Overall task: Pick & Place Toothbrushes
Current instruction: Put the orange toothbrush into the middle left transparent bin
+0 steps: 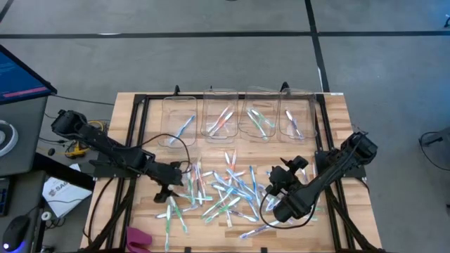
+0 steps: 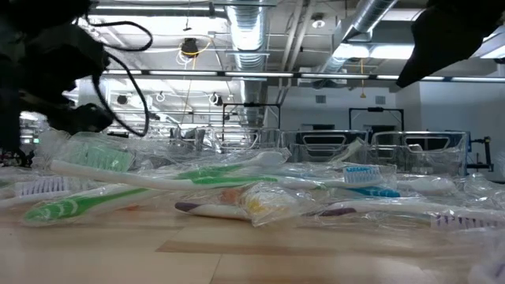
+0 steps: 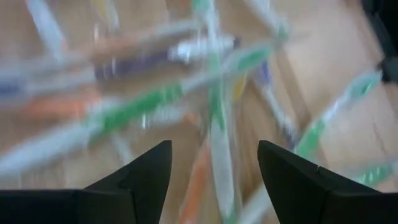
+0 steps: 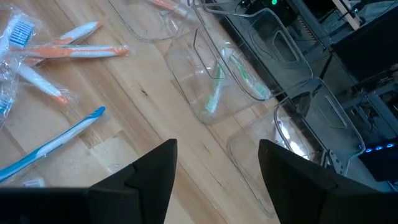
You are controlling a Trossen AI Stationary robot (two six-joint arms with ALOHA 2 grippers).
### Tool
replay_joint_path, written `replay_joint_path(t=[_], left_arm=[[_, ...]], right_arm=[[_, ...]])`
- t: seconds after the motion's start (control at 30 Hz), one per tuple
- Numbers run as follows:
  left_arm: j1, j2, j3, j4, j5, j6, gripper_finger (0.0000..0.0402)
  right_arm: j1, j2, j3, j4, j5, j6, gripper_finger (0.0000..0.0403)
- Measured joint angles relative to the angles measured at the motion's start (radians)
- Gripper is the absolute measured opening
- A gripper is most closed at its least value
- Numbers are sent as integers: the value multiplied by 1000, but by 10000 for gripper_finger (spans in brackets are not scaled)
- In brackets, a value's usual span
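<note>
The left gripper (image 1: 166, 194) hangs low over the near-left part of the heap of toothbrushes (image 1: 223, 188) on the wooden table (image 1: 133, 119), its jaws spread apart and holding nothing. In the left wrist view the green, orange and purple handles lie just ahead of and beneath the two dark fingers (image 3: 144, 177), one whitish-green brush running into the gap between them; the blur makes it hard to say whether any finger touches a brush. The right gripper (image 1: 280, 177) sits at the heap's right edge, jaws likewise released and empty. Ahead of its fingers (image 4: 149, 171) stand the clear bins (image 4: 214, 81), one with green brushes inside, while blue and orange brushes lie off to one side of the jaws on bare wood.
</note>
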Motion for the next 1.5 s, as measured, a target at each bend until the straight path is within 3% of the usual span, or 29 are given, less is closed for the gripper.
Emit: replay_joint_path(t=[0.13, 0.4, 0.53, 1.17, 1.37, 1.5], left_arm=[[1, -78, 0, -112, -4, -75, 232], [0, -270, 0, -296, -30, -82, 218], [0, -290, 0, -329, -61, -84, 203], [-40, -12, 3, -346, -76, -73, 147], [-40, 31, 5, -335, -89, -75, 144], [-40, 36, 5, -334, -93, -81, 121]], right_arm=[[-2, 0, 0, 0, 0, 0, 221], [-2, 0, 0, 5, 0, 1, 221], [-2, 0, 0, 8, 0, 1, 221], [-1, 0, 1, 27, 1, 0, 221], [-1, 0, 1, 30, 1, 0, 221], [-1, 0, 1, 30, 1, 0, 221]])
